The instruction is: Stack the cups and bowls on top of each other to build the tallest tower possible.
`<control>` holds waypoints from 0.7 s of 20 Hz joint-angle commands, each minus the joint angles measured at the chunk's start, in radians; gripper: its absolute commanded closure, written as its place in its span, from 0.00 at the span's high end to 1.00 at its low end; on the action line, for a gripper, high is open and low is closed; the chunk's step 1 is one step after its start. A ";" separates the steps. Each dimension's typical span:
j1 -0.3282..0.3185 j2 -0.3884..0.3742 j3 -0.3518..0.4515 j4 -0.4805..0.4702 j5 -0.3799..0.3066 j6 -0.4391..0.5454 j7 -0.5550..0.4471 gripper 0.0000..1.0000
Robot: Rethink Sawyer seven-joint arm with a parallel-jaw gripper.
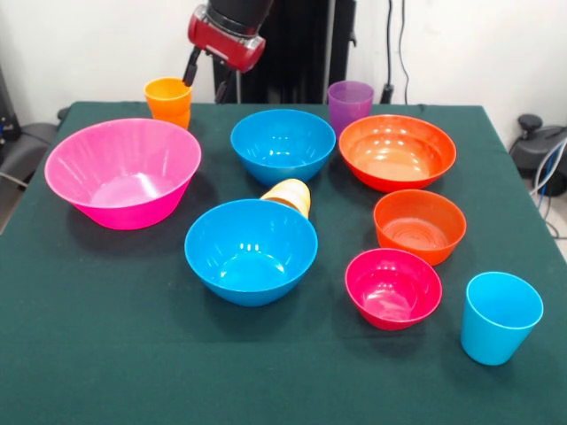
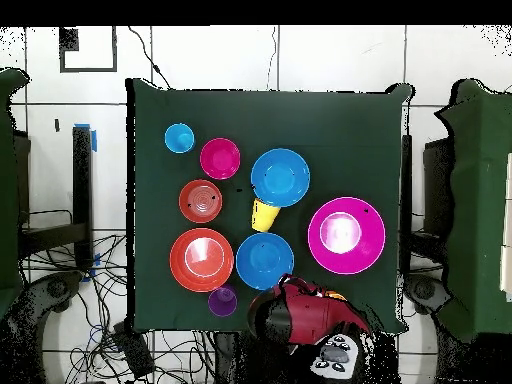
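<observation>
Your red arm (image 1: 226,31) hangs over the far edge of the green table (image 1: 106,354), its gripper (image 1: 213,75) just beside the orange cup (image 1: 168,99); two dark fingers (image 1: 190,66) show below the wrist, but you cannot tell how far apart they stand, and nothing is seen in their grip. No tower stands. The purple cup (image 1: 351,104) sits upright behind the wide orange-red bowl (image 1: 397,150). The yellow-orange cup (image 1: 289,196) lies on its side between the two blue bowls (image 1: 251,250). The pink bowl (image 1: 122,171), small orange bowl (image 1: 419,225), magenta bowl (image 1: 393,288) and light blue cup (image 1: 500,317) each stand alone
</observation>
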 commanded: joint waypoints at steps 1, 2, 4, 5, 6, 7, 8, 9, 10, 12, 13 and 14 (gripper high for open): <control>0.017 0.064 0.091 -0.075 -0.036 0.038 0.028 1.00; 0.015 0.066 0.092 -0.077 -0.036 0.034 0.028 1.00; 0.014 0.078 0.092 -0.081 -0.035 0.027 0.032 1.00; 0.015 0.088 0.092 -0.082 -0.035 0.019 0.035 1.00; 0.015 0.094 0.090 -0.084 -0.034 0.015 0.037 1.00; 0.013 0.099 0.089 -0.088 -0.035 0.013 0.037 1.00; 0.012 0.101 0.088 -0.089 -0.035 0.012 0.037 1.00; 0.012 0.104 0.088 -0.091 -0.035 0.011 0.037 1.00; 0.012 0.105 0.086 -0.093 -0.036 0.010 0.037 1.00; 0.019 0.112 0.080 -0.095 -0.035 0.004 0.040 1.00; 0.018 0.117 0.080 -0.100 -0.036 0.002 0.038 1.00; 0.017 0.117 0.082 -0.102 -0.036 0.003 0.037 1.00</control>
